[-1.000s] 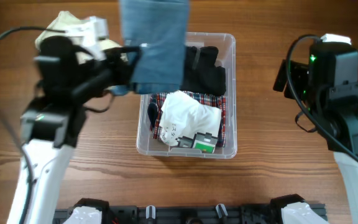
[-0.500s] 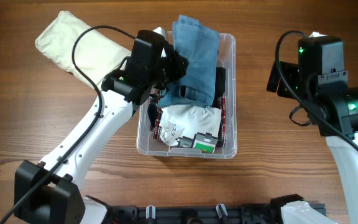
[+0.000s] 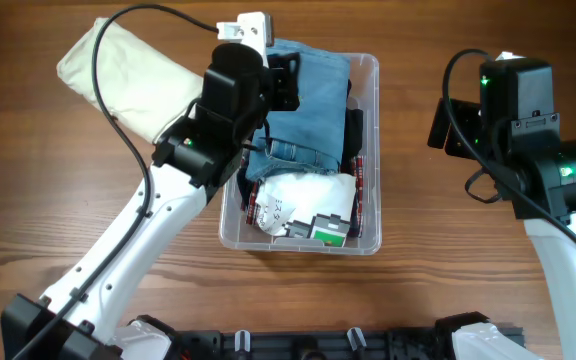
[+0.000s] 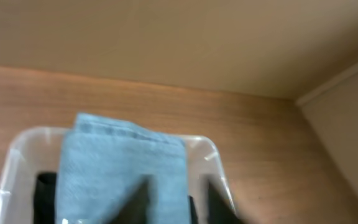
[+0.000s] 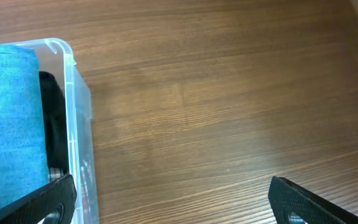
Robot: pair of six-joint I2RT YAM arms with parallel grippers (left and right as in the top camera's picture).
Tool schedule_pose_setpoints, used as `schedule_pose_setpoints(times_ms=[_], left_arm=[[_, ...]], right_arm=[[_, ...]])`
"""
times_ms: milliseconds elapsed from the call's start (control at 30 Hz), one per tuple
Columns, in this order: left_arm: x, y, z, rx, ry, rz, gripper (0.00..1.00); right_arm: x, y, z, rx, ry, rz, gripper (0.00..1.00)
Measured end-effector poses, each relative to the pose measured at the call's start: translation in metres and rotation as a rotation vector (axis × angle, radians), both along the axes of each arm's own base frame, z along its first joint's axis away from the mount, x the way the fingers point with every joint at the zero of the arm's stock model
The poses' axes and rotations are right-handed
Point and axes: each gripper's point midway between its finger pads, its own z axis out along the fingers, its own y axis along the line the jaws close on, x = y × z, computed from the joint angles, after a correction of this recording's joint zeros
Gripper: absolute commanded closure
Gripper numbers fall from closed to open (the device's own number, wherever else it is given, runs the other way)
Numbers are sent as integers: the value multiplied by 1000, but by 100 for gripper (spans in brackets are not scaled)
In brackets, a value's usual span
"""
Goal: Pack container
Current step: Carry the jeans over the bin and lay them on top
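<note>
The container (image 3: pixel 371 243) is a clear bin at the table's middle, also seen in the left wrist view (image 4: pixel 17 146) and the right wrist view (image 5: pixel 73 106). Folded blue jeans (image 3: pixel 313 115) lie across its far half, on a black garment (image 3: pixel 354 130). A white garment (image 3: pixel 303 195) and plaid cloth (image 3: pixel 365 185) fill the near half. My left gripper (image 4: pixel 179 202) is at the jeans' far left corner, its fingers narrowly apart with nothing between them. My right gripper (image 5: pixel 179 205) is wide open and empty over bare table to the right of the bin.
A folded cream garment (image 3: pixel 128 80) lies on the table at the far left, partly under my left arm (image 3: pixel 183 190). A small green and grey item (image 3: pixel 330 230) sits in the bin's near end. My right arm (image 3: pixel 528 130) stands at the right.
My left arm has brought the jeans down from hanging above the bin's far end. They now lie flat inside it. The right arm has stayed still.
</note>
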Motion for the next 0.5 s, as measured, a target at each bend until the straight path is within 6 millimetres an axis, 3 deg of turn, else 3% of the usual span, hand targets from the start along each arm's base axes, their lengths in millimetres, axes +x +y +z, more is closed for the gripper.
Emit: schedule_pose_setpoints(times_ms=[100, 200, 233, 367, 433, 500], left_arm=[[20, -7, -22, 61, -19, -1, 86], [37, -16, -73, 121, 46, -11, 87], [40, -18, -93, 139, 81, -16, 89], [31, -13, -217, 236, 401, 1, 95], [29, -13, -236, 224, 486, 7, 96], [30, -16, -239, 191, 527, -3, 95]], right_arm=[[0, 1, 0, 3, 2, 3, 0], [-1, 1, -1, 3, 5, 3, 0], [-1, 1, -1, 3, 4, 3, 0], [-1, 1, -1, 3, 6, 3, 0], [-1, 1, -1, 3, 8, 4, 0], [-1, 2, -2, 8, 9, 8, 0]])
